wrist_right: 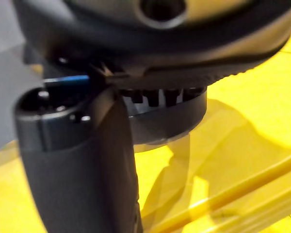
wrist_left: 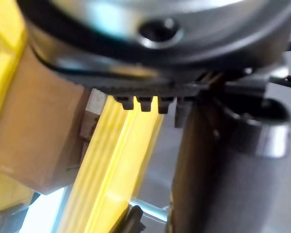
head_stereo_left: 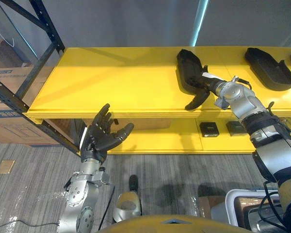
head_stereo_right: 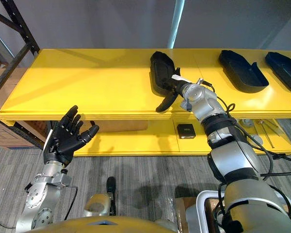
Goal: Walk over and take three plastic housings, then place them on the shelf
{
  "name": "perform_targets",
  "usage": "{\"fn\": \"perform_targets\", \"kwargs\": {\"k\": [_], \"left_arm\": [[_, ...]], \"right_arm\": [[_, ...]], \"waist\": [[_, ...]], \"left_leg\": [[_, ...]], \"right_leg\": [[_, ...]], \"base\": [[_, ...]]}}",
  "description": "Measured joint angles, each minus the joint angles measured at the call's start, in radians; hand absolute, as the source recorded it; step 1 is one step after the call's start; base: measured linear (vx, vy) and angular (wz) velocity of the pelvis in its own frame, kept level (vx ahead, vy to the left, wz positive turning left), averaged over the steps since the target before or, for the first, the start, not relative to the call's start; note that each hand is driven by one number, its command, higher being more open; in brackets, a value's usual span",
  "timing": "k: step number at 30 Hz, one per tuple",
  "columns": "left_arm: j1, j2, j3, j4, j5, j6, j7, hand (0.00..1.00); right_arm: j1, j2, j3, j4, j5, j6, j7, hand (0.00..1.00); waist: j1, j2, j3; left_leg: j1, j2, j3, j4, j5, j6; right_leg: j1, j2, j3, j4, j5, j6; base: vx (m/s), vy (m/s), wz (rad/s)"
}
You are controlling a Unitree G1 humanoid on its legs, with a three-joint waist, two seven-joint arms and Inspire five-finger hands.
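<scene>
The right robot hand [head_stereo_right: 176, 86] lies against the nearest housing [head_stereo_right: 160, 68], close to the front edge of the shelf [head_stereo_right: 87, 82]. It has let go. If a finger catches the rim as the hand withdraws, the housing could be dragged over the edge and fall. The left robot hand [head_stereo_left: 103, 136] hangs released, fingers spread, before the shelf front.

Three housings are on the top level: this one, a second housing [head_stereo_right: 242, 70] and a third housing [head_stereo_right: 285, 70]. Two black boxes [head_stereo_left: 209, 129] sit on the lower level.
</scene>
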Motion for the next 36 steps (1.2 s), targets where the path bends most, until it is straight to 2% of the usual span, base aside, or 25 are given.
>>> {"fn": "perform_targets", "kwargs": {"k": [5, 9, 11, 12, 13, 14, 15, 20, 26, 29, 31, 36], "left_arm": [[-0.001, 0.000, 0.000, 0.000, -0.019, 0.000, 0.003, 1.00], [-0.012, 0.000, 0.000, 0.000, -0.020, 0.000, 0.003, 1.00], [-0.022, 0.002, 0.000, 0.000, -0.020, 0.000, 0.006, 1.00], [-0.027, 0.008, 0.000, 0.000, -0.020, -0.001, 0.008, 1.00], [-0.017, 0.009, -0.001, 0.000, -0.021, 0.000, 0.006, 1.00], [-0.017, 0.013, -0.001, 0.001, -0.021, 0.000, 0.005, 1.00], [-0.022, 0.018, -0.001, 0.004, -0.021, 0.000, 0.007, 1.00], [-0.025, 0.019, -0.001, 0.004, -0.021, -0.001, 0.007, 1.00], [-0.005, 0.019, 0.000, 0.004, -0.038, -0.005, 0.005, 1.00], [-0.002, 0.020, 0.000, 0.004, -0.058, -0.011, 0.005, 1.00], [0.007, 0.019, -0.002, 0.004, -0.058, -0.024, 0.005, 1.00], [0.010, 0.019, -0.001, 0.001, -0.054, -0.030, 0.003, 1.00]], "right_arm": [[-0.035, 0.000, -0.009, 0.007, 0.000, 0.021, -0.001, 1.00], [-0.035, -0.001, -0.018, 0.020, 0.000, 0.021, -0.017, 1.00], [-0.035, -0.002, -0.023, 0.035, 0.000, 0.010, -0.033, 1.00], [-0.035, -0.002, -0.026, 0.043, 0.000, -0.003, -0.042, 1.00], [-0.036, -0.002, -0.028, 0.043, 0.000, -0.013, -0.060, 1.00], [-0.036, -0.002, -0.032, 0.041, -0.001, -0.020, -0.076, 1.00], [-0.036, -0.007, -0.032, 0.043, -0.001, -0.030, -0.105, 1.00], [-0.035, -0.042, -0.025, 0.072, -0.012, -0.070, -0.199, 1.00], [-0.035, -0.093, -0.007, 0.073, -0.080, -0.120, -0.324, 1.00], [-0.034, -0.124, -0.008, 0.030, -0.068, -0.140, -0.363, 1.00], [-0.031, -0.134, -0.020, -0.018, -0.016, -0.160, -0.376, 1.00], [0.074, -0.192, -0.140, -0.310, 0.142, -0.180, -0.341, 1.00]], "waist": [[-0.013, 0.004, 0.020], [-0.013, 0.005, 0.021], [-0.013, 0.002, 0.023], [-0.016, -0.024, 0.031], [-0.008, -0.020, 0.033], [-0.010, -0.012, 0.031], [-0.019, -0.015, 0.031], [-0.014, -0.014, 0.037], [0.002, -0.005, 0.043], [-0.001, -0.012, 0.047], [-0.012, -0.011, 0.047], [-0.028, -0.013, 0.047]], "left_leg": [[-0.011, -0.005, 0.021, 0.000, -0.016, -0.020], [-0.012, -0.009, 0.020, 0.000, -0.016, -0.020], [-0.015, -0.013, 0.025, 0.000, -0.041, -0.037], [-0.022, -0.028, 0.032, 0.036, -0.057, -0.026], [-0.037, -0.036, 0.015, 0.164, -0.106, 0.023], [-0.035, -0.035, 0.011, 0.148, -0.105, 0.041], [-0.036, -0.041, 0.009, 0.125, -0.096, 0.035], [-0.001, -0.067, 0.009, 0.029, -0.057, 0.038], [0.005, -0.066, 0.017, 0.004, -0.035, 0.028], [0.005, -0.068, 0.025, 0.005, -0.025, 0.038], [0.006, -0.066, 0.027, 0.006, -0.017, 0.049], [0.025, -0.056, 0.042, 0.006, -0.026, 0.041]], "right_leg": [[-0.012, -0.007, -0.002, -0.010, 0.000, 0.000], [-0.011, -0.010, 0.000, -0.012, 0.000, 0.000], [-0.011, -0.015, -0.002, -0.019, 0.000, -0.001], [-0.013, -0.040, -0.002, -0.035, 0.005, -0.005], [-0.018, -0.044, 0.003, -0.038, 0.008, -0.005], [-0.020, -0.040, 0.003, -0.037, 0.012, -0.003], [-0.027, -0.043, 0.013, -0.038, 0.020, -0.005], [-0.030, -0.047, 0.016, -0.041, 0.036, -0.001], [-0.036, -0.044, 0.020, -0.038, 0.042, -0.004], [-0.036, -0.044, 0.027, -0.047, 0.082, -0.002], [-0.029, -0.040, 0.027, -0.055, 0.092, 0.013], [-0.028, -0.033, 0.041, -0.053, 0.086, 0.003]], "base": [[-0.06, 0.029, -0.01], [-0.05, 0.032, 0.01], [-0.06, 0.033, 0.05], [0.01, 0.041, -0.15], [0.04, 0.035, -0.18], [0.05, 0.021, -0.12], [0.01, 0.047, 0.09], [-0.03, 0.047, 0.15], [0.00, 0.002, 0.07], [0.06, -0.016, -0.06], [0.11, -0.043, -0.05], [0.05, -0.027, -0.10]]}}
